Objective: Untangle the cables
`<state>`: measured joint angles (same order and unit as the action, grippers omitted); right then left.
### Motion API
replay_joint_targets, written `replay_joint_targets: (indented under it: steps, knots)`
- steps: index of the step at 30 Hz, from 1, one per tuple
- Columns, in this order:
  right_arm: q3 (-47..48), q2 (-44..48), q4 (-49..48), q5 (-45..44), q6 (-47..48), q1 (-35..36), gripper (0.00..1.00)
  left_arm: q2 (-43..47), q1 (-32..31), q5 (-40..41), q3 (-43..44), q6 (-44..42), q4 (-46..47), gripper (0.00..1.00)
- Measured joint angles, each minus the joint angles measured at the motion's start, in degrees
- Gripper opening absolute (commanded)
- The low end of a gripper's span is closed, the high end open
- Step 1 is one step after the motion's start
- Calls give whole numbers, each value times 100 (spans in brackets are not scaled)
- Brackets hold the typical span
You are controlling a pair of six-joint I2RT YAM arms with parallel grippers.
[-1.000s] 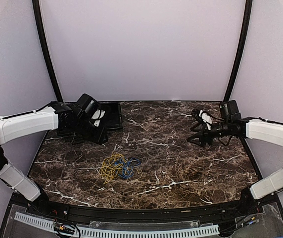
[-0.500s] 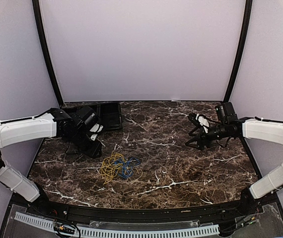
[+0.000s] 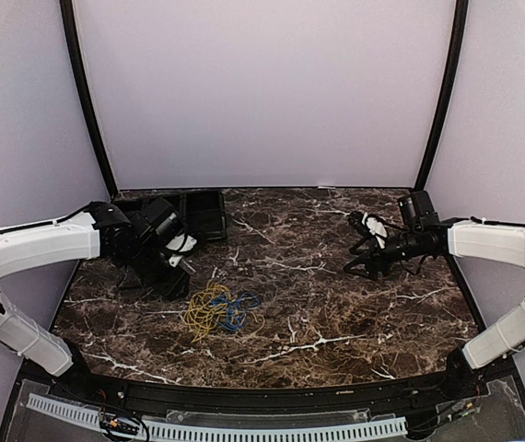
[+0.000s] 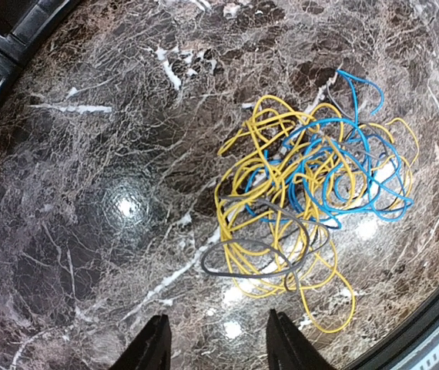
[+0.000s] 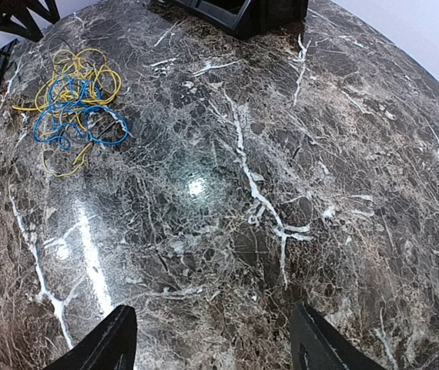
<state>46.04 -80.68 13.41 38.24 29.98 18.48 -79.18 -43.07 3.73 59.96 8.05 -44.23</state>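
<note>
The left gripper (image 4: 218, 348) is holding its two fingers moderately apart with nothing between them. It is hanging over the dark marble table (image 3: 336, 313), and in the top view this gripper (image 3: 170, 265) is sitting just to the far left of the tangle. Ahead of its fingertips the yellow cable (image 4: 227, 231) is lying in loose loops on the marble, and the blue cable (image 4: 343, 196) is crossing through those loops on the side away from the table's far-left corner. A thin grey loop (image 4: 242, 266) is lying among the nearer yellow strands. A black tray (image 3: 205, 214) is sitting in the far-left corner, behind the left arm.

The right gripper (image 5: 216, 343) is spreading its fingers wide, empty, above bare marble. It is hovering well apart from the tangle, which is showing small at the upper left of its wrist view, yellow (image 5: 77, 77) and blue (image 5: 73, 116) intertwined. From above, the right gripper (image 3: 355, 247) is pointing toward the table's middle.
</note>
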Motion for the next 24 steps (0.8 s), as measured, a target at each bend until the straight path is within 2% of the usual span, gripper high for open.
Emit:
replay_joint_targets:
  steps: [11,13,17,24]
  knots:
    - [0,0,2,-85,22,4,70,-660,-376,391,96,-863,-42,43]
    - [0,0,2,-85,24,4,70,-717,-415,498,96,-962,44,40]
    - [0,-9,2,-83,28,4,70,-741,-420,841,96,-1104,330,30]
    - [0,-11,13,-85,63,4,70,-741,-420,1222,96,-1344,872,28]
